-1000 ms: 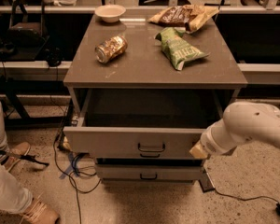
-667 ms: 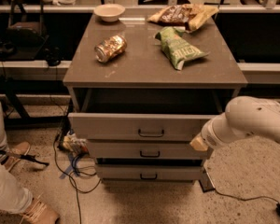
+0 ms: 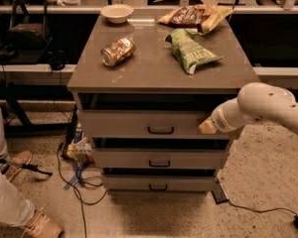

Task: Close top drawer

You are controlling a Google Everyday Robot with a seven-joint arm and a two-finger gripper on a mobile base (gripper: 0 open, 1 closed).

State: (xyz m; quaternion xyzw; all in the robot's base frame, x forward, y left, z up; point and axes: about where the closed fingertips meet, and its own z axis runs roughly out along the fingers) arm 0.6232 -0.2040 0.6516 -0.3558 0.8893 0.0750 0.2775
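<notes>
**Top drawer shut, hand pressed to its front**

You've got the hand (image 3: 207, 127) right up against the top drawer (image 3: 139, 124), on the right end of its flat front panel, well to the side of the dark loop handle (image 3: 161, 130). That placement makes sense: a push needs no grip, only a flat contact. Whether the hand is released or clenched, you cannot tell from here. The white arm (image 3: 268, 105) reaches in from the right, low and level with the panel.

The drawer sits just under the table (image 3: 154, 78), and only a dark slot shows above its front, so by my reading it's home with no push left.

Nothing blocks the drawer's travel. The can (image 3: 118, 51), bowl (image 3: 117, 12), green chip bag (image 3: 191, 49) and brown snack bags (image 3: 196, 15) sit on top, clear of it. The two lower drawers (image 3: 159, 158) rest beneath. Cables (image 3: 79, 182) trail on the floor at left, beside a person's leg (image 3: 5, 202).
</notes>
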